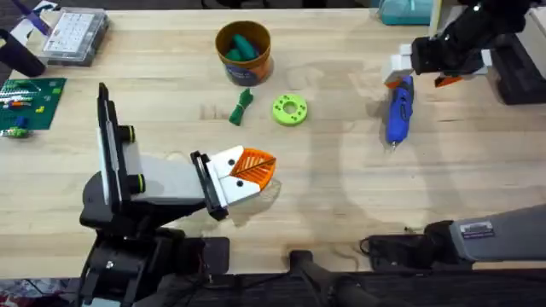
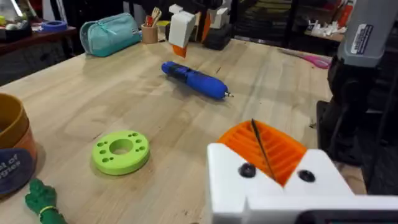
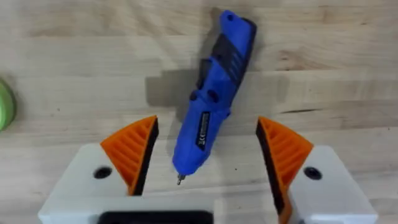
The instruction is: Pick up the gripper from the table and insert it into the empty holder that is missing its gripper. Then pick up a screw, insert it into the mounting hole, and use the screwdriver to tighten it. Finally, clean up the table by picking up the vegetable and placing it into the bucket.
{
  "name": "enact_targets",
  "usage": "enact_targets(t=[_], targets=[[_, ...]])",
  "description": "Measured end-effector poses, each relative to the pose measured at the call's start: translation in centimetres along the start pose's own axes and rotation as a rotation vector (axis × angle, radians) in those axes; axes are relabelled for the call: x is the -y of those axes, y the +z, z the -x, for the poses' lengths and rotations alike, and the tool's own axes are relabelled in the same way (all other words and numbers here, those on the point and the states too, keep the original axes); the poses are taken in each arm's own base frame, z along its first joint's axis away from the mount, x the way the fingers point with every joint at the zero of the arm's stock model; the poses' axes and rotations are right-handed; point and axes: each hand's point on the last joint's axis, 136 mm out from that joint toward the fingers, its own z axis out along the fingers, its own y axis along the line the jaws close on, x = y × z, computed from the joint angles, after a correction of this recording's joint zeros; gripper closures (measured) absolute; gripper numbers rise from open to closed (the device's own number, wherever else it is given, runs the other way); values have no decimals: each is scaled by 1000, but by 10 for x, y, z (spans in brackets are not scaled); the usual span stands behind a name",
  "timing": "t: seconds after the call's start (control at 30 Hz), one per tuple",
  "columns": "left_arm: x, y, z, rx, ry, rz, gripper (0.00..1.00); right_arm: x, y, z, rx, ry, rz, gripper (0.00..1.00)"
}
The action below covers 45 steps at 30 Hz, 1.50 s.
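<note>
Lying between the right fingers (image 3: 134, 152) (spread wide), the screwdriver (image 3: 211, 106).

We see a blue screwdriver (image 3: 208, 121) on the pale wood-grain bench (image 1: 341, 188), an orange-yellow bucket (image 1: 244, 53) with a dark blue band, a dark green vegetable (image 1: 242, 106), a lime-green ring disc (image 1: 289, 109), and our right gripper (image 3: 205, 165), white with orange ribbed pads (image 3: 132, 149).

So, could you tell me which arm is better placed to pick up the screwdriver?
The right arm: its gripper hovers open directly over the screwdriver, fingers straddling the blue body. The left gripper sits near the lime-green ring disc, farther off.
</note>
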Motion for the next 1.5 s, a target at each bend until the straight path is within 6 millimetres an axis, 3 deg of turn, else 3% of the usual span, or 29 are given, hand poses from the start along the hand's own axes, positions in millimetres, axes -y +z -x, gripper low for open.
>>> enact_targets(t=[0.23,0.27,0.47,0.63,0.87,1.27,1.5], targets=[[0,0,0,0,0,0,991,5,5,9,23,59,-28,30],[0,0,0,0,0,0,991,3,18,6,-16,79,-26,30],[0,0,0,0,0,0,991,9,54,1,-110,129,-26,30],[0,0,0,0,0,0,991,15,72,-3,-158,145,-31,30],[0,0,0,0,0,0,991,7,99,-3,-195,119,-3,30],[0,0,0,0,0,3,991,4,102,2,-183,102,17,30],[0,0,0,0,0,3,991,5,103,10,-151,109,32,140]])
